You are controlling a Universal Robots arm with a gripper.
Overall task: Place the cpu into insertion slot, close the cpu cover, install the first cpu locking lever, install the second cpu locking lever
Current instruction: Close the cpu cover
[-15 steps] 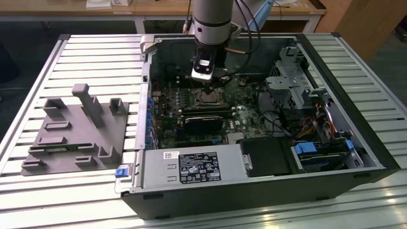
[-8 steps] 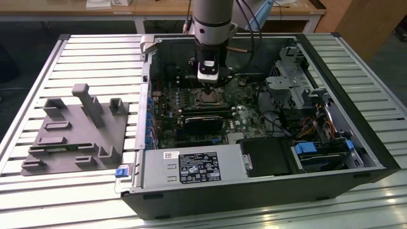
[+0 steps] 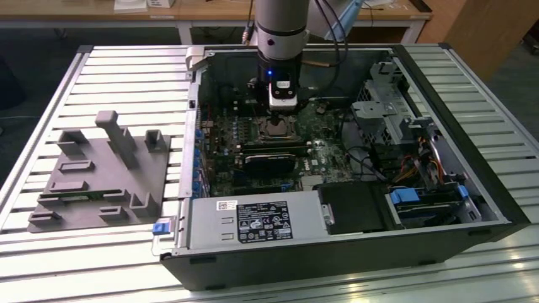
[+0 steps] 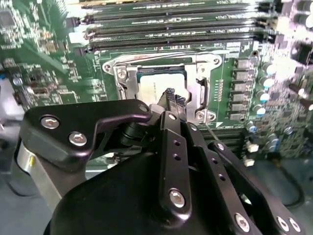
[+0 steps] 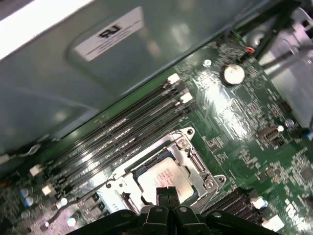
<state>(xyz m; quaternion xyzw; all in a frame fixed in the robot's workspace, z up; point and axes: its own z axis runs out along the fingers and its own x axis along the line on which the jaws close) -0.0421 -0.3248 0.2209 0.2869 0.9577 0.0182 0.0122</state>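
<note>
The cpu (image 4: 152, 89) lies flat in the insertion slot (image 4: 161, 74), its pale metal face (image 5: 166, 179) showing. The silvery cpu cover (image 4: 203, 93) lies down around it, the chip visible through its window; the cover (image 5: 188, 152) frames it in the first wrist view too. My gripper (image 4: 171, 98) is shut with nothing between its fingertips, which hover just above the chip's near edge (image 5: 167, 194). A thin wire locking lever (image 5: 78, 203) runs beside the socket, and a lever wire (image 4: 156, 55) lies along the memory-slot side. In the exterior view my gripper (image 3: 282, 108) hangs over the socket (image 3: 276, 128).
Long black memory slots (image 4: 171, 24) run beside the socket. The open computer case's wall (image 5: 98, 73) stands close behind them. A power supply (image 3: 252, 221), a drive cage (image 3: 387, 107) and cables (image 3: 413, 167) crowd the case. A grey fixture plate (image 3: 101, 170) sits on the exterior view's left.
</note>
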